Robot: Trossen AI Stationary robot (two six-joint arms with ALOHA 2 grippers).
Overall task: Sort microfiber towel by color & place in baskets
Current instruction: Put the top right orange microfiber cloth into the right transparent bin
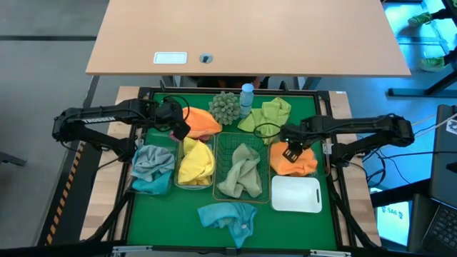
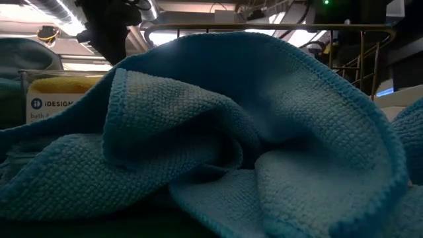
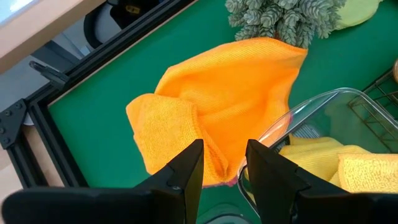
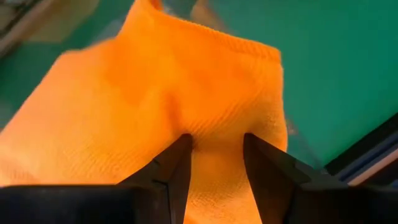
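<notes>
Four bins in a row [image 1: 223, 168] on green mat: blue towels [image 1: 152, 170], yellow [image 1: 196, 163], sage in mesh basket [image 1: 241, 170], orange [image 1: 293, 160]; white cutting board; loose orange towel [image 1: 202, 123], lime [image 1: 268, 114], blue [image 1: 228, 218].

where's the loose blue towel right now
In the high view, the blue towel lies loose on the green mat at the table's near edge, outside every bin, just below the wire-mesh basket and left of the white cutting board.

mat [image 1: 285, 232] green | towels: orange [image 1: 202, 121], yellow [image 1: 196, 163], sage [image 1: 241, 171], blue [image 1: 228, 216] | cutting board [image 1: 295, 193] white
</notes>
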